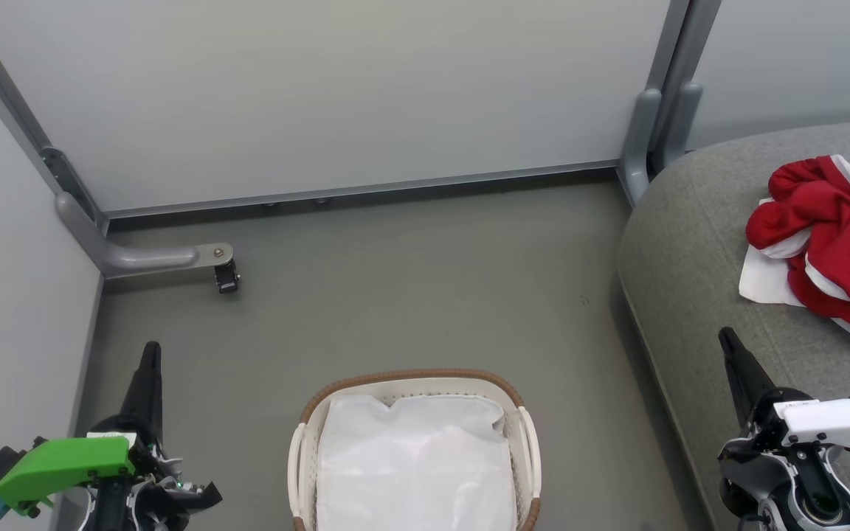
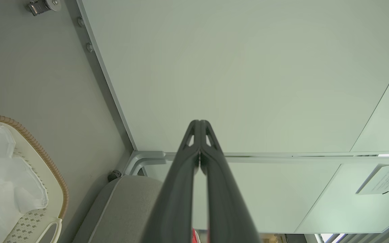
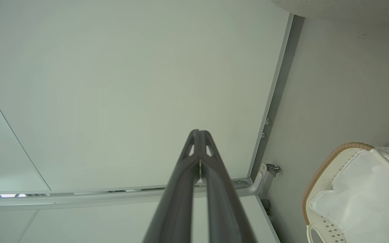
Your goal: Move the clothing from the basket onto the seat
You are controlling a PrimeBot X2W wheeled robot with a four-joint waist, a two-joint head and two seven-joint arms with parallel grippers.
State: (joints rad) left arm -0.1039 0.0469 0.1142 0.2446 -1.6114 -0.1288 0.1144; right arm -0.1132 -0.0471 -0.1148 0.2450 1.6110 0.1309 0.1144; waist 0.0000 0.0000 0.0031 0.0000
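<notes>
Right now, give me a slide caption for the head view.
Red clothing piled on the grey seat; basket holds a white sheet; left gripper and right gripper shut, empty.

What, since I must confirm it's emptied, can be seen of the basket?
The basket is an oval cream-white plastic tub with perforated walls, a brown braided-look rim and pale side handles. It stands upright on the grey floor. Inside lies a crumpled white sheet, nothing red.

Left hand [image 1: 150,352] and right hand [image 1: 727,341] closed, empty, pointing forward.
</notes>
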